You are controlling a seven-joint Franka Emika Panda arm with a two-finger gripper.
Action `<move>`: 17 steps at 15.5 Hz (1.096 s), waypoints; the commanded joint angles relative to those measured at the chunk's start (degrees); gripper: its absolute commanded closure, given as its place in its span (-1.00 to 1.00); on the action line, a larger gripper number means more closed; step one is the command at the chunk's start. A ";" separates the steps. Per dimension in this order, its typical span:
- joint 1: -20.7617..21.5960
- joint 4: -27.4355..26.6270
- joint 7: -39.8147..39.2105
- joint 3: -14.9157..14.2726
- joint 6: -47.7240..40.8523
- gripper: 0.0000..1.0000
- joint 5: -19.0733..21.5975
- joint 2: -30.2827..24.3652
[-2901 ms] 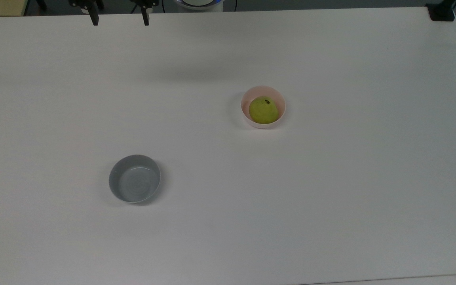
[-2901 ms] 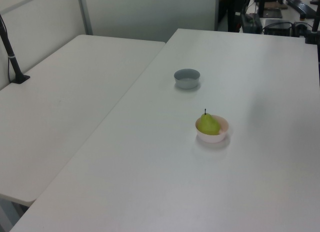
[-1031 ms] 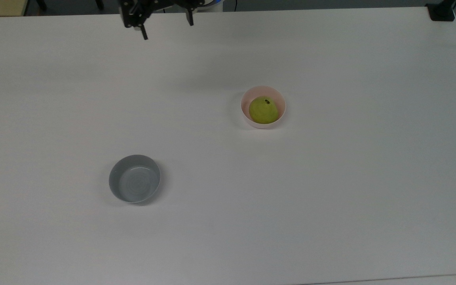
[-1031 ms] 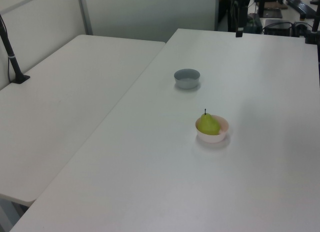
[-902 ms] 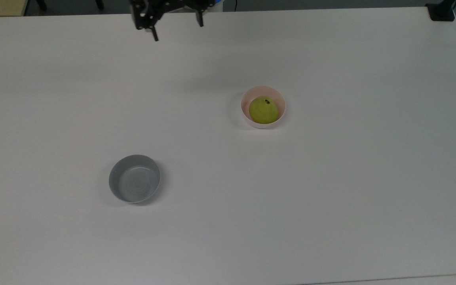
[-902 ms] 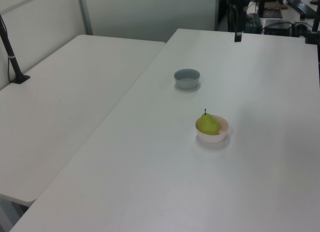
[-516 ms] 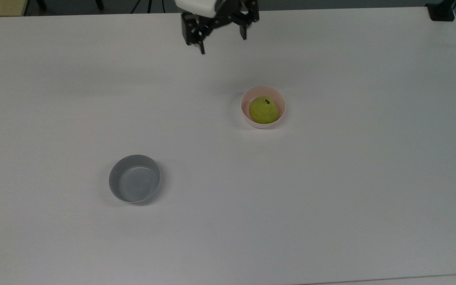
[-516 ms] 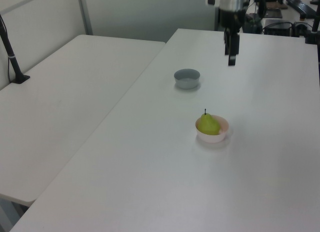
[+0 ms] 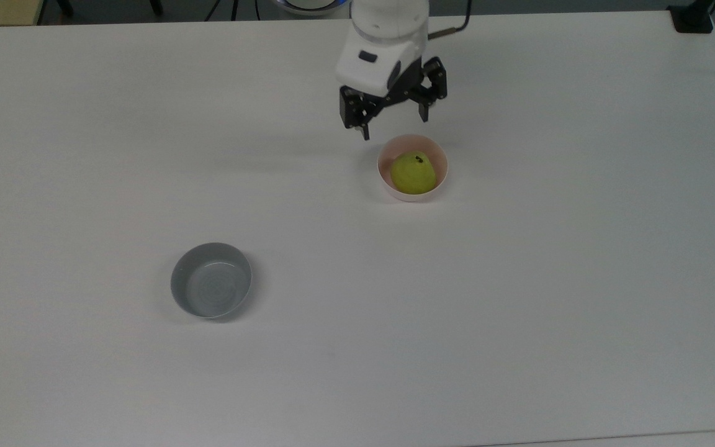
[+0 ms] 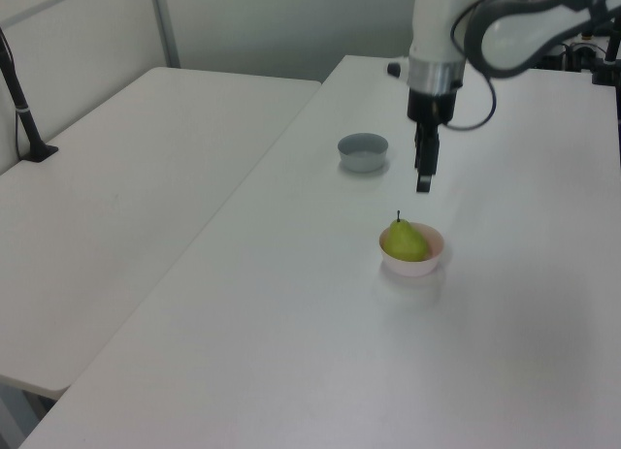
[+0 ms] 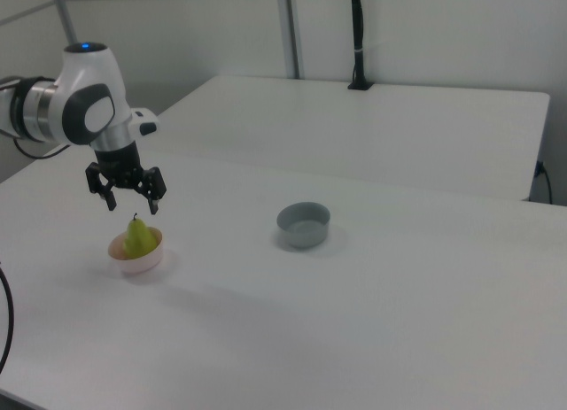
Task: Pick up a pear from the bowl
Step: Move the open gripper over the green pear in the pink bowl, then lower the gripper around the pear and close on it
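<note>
White table bearing pink bowl, second table alongside

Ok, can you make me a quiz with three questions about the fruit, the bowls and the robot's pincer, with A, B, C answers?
1. Where is the pear?
A. In the pink bowl
B. In the grey bowl
C. On the bare table

2. How many bowls are on the table?
A. One
B. Two
C. Three

3. What is the pincer doing?
A. Shut on the pear
B. Open, above the table near the pink bowl
C. Resting inside the grey bowl

Answers:
1. A: the pear sits inside the pink bowl, stem up in the left view.
2. B: there is the pink bowl and the grey bowl, nothing more on the table.
3. B: the pincer has its fingers spread apart and holds nothing; in the right view it hangs just above the pear.
</note>
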 commanded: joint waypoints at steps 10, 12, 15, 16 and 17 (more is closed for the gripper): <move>2.82 -0.40 2.54 0.58 7.53 -0.85 -0.29 8.29; 2.82 -0.40 2.54 0.58 8.67 -0.74 -0.38 8.82; 2.91 -0.40 2.89 0.85 9.47 -0.13 -0.38 9.35; 2.82 -0.40 2.81 0.85 9.38 0.27 -0.38 9.26; 2.82 -0.40 2.89 0.85 9.38 0.78 -0.38 9.26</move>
